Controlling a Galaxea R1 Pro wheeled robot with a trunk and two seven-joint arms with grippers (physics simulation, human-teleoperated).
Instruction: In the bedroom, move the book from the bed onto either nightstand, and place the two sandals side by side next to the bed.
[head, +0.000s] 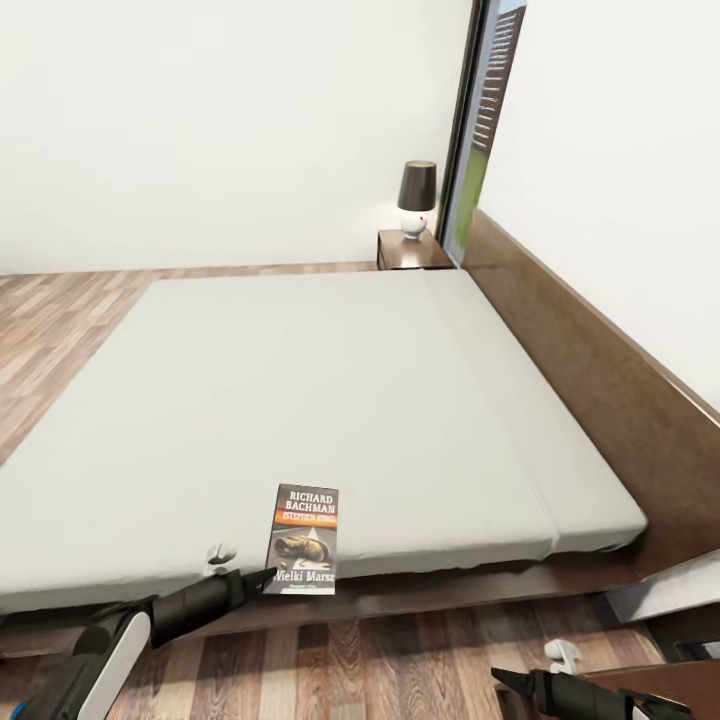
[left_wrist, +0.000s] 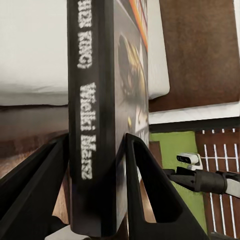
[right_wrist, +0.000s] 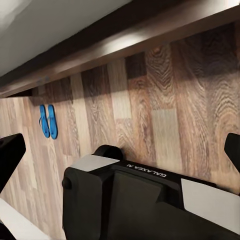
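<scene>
Book (head: 304, 540), thick glossy paperback, seemingly pinched between left tool (left_wrist: 95, 200) fingers.

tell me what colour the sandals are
Bright blue; the sandals show best in the right wrist view.

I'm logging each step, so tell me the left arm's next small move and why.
Probably lower the book a little. In the left wrist view the left gripper has a finger on each side of the book's spine, seemingly clamped, while the head view shows the book at the mattress's near edge. The nightstand with a lamp stands far off by the headboard.
</scene>
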